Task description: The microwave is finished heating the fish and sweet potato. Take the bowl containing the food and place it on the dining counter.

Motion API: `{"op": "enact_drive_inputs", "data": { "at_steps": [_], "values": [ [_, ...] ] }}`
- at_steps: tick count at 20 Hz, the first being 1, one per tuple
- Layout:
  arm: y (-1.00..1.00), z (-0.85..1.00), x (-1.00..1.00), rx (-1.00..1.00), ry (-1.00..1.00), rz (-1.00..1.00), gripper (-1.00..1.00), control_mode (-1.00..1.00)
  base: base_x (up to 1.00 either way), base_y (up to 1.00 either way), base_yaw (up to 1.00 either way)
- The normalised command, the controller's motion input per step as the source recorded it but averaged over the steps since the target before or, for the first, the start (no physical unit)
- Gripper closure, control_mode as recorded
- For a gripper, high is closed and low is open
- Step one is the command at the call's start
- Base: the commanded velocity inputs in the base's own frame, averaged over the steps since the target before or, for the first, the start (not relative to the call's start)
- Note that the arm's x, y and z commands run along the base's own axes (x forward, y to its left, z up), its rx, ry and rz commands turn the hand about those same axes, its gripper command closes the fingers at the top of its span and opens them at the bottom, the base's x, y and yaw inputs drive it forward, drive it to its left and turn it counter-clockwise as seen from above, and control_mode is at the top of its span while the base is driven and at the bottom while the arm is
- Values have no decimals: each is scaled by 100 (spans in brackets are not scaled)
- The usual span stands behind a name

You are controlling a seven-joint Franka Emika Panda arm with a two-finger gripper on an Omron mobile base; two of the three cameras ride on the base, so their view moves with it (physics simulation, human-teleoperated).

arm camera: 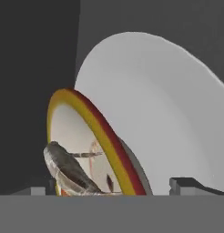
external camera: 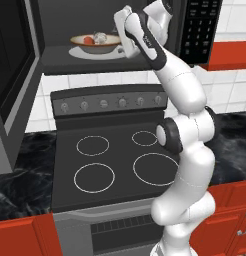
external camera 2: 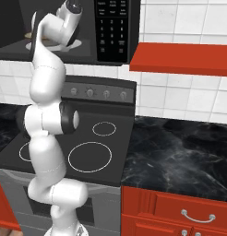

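Note:
The microwave [external camera: 55, 60] stands open over the stove, its door swung out to the left. Inside, the tan-rimmed bowl [external camera: 95, 44] sits on the white turntable [external camera: 102, 54] and holds the orange-red sweet potato [external camera: 88, 40] and the whitish fish [external camera: 100, 37]. My gripper [external camera: 121, 49] is open at the bowl's right rim. In the hand view the picture is rolled: the bowl's rim [arm camera: 102, 134] runs up between the fingertips [arm camera: 186, 185], and the fish [arm camera: 68, 170] lies just inside it. The dining counter is out of view.
The black four-ring stove [external camera: 115, 160] lies below the microwave. Black marble worktop [external camera 2: 180, 152] over red cabinets flanks the stove. A red shelf [external camera 2: 184, 57] juts out right of the keypad [external camera 2: 110, 27]. The microwave door [external camera: 12, 85] hangs out on the left.

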Motion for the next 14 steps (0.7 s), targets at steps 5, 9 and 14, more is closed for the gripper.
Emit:
{"op": "enact_drive_inputs", "data": {
  "at_steps": [5,9,14],
  "values": [
    [12,-13,32,-3,5,0,-100,-100,0,0,0],
    [1,-34,0,-3,5,0,-100,-100,0,0,0],
    [4,-47,0,-6,1,0,-100,-100,0,0,0]
  ]
}}
